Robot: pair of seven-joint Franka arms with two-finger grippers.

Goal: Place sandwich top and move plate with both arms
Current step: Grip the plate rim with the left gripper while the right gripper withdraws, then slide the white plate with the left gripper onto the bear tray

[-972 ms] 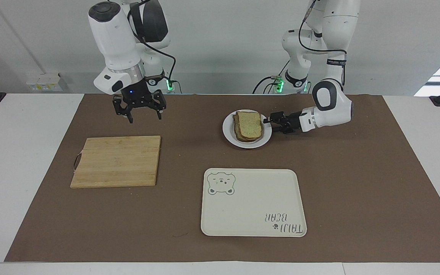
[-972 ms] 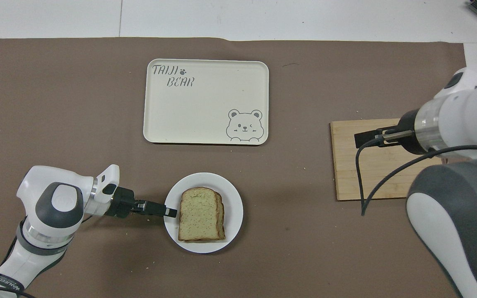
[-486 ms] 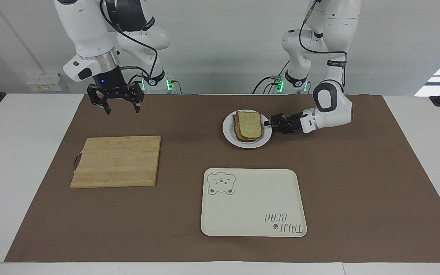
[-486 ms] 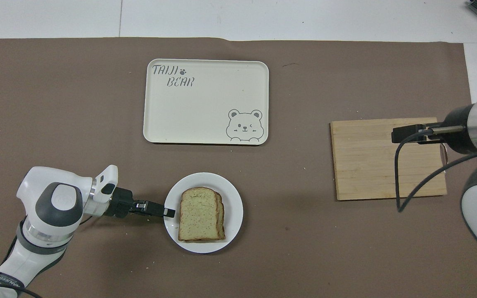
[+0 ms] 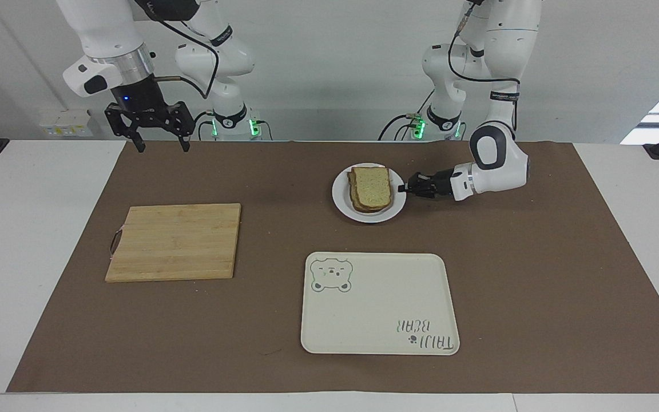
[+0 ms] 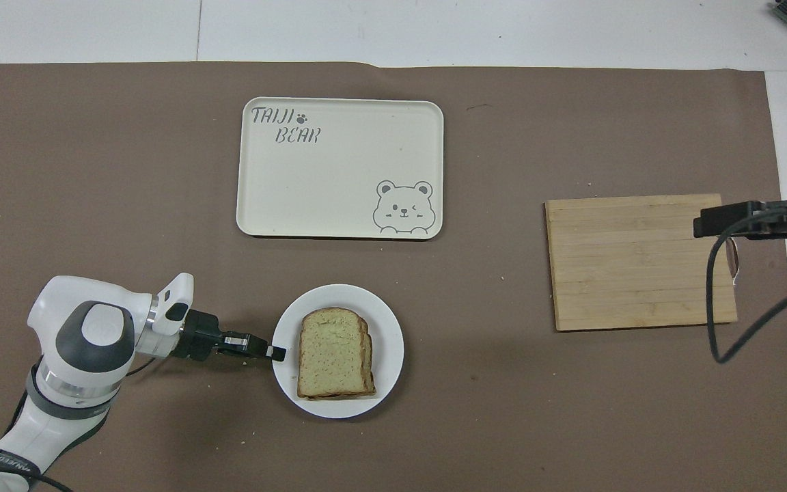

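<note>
Left claw (image 5: 403, 188) slanted downward, clamped on plate (image 5: 342, 200) rim

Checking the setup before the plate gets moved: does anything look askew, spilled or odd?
Nothing much. The sandwich top sits slightly offset on the slices under it, on the plate. A few crumbs lie on the mat by the left gripper, which is shut on the plate's rim.

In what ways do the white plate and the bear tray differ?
The plate is round and white; the tray is rectangular, cream and larger. The plate carries stacked bread slices, while the tray bears only a bear drawing and lettering. The plate lies nearer to the robots. Both rest flat on the brown mat.
</note>
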